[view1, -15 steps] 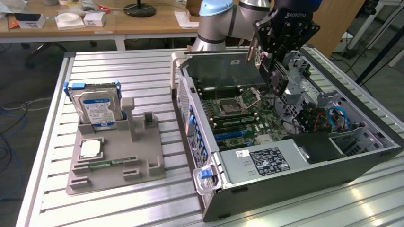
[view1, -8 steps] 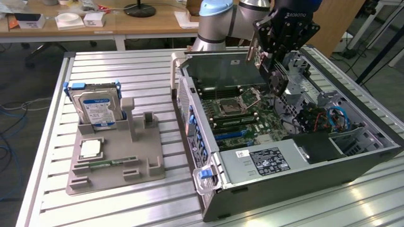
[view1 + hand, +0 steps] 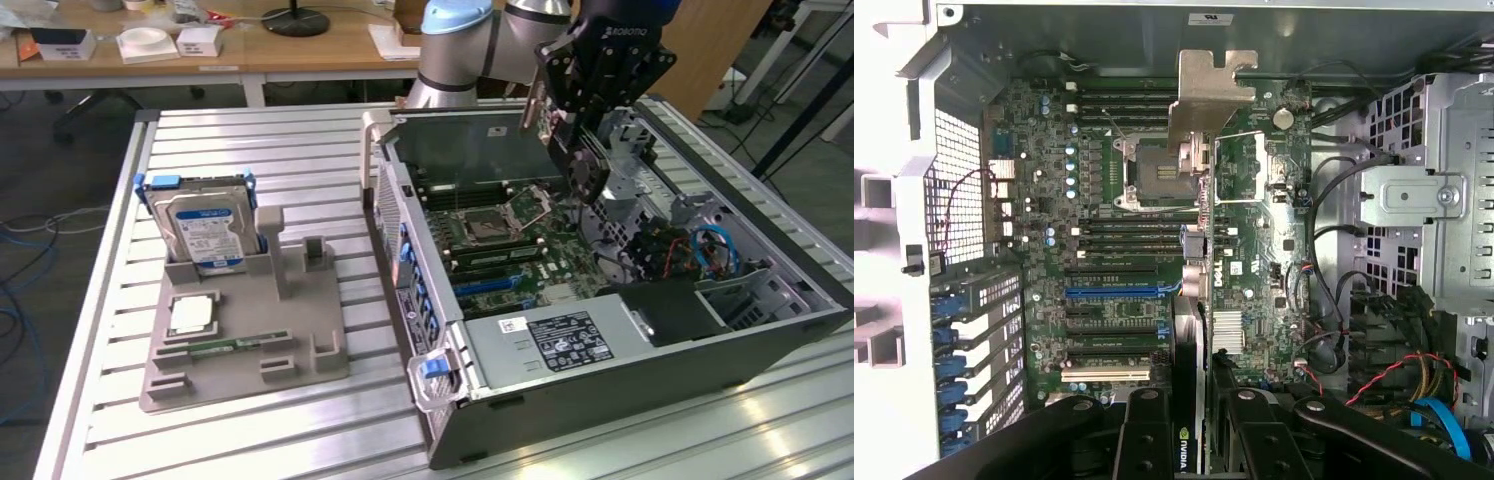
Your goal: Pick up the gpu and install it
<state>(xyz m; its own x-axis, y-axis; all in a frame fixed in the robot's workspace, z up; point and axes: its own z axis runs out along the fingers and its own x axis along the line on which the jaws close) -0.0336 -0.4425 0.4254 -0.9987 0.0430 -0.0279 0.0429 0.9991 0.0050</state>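
Gripper [image 3: 1189, 425] clamping gpu [image 3: 1202, 250] edge-on, its fan face showing, over motherboard [image 3: 1039, 205]

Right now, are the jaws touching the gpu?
Touching. The wrist view shows the gpu edge-on, with its NVIDIA-labelled end clamped between the gripper's black jaws and no gap on either side.

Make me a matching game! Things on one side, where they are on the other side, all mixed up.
Things: 1 gpu; 2 hard drive; 3 memory stick; 4 computer case.
Places: A standing upright in the gray holder; B lying open on the table; C gripped in the pincer, over the motherboard; D lying flat on the gray holder.
Pairs: 1-C, 2-A, 3-D, 4-B.
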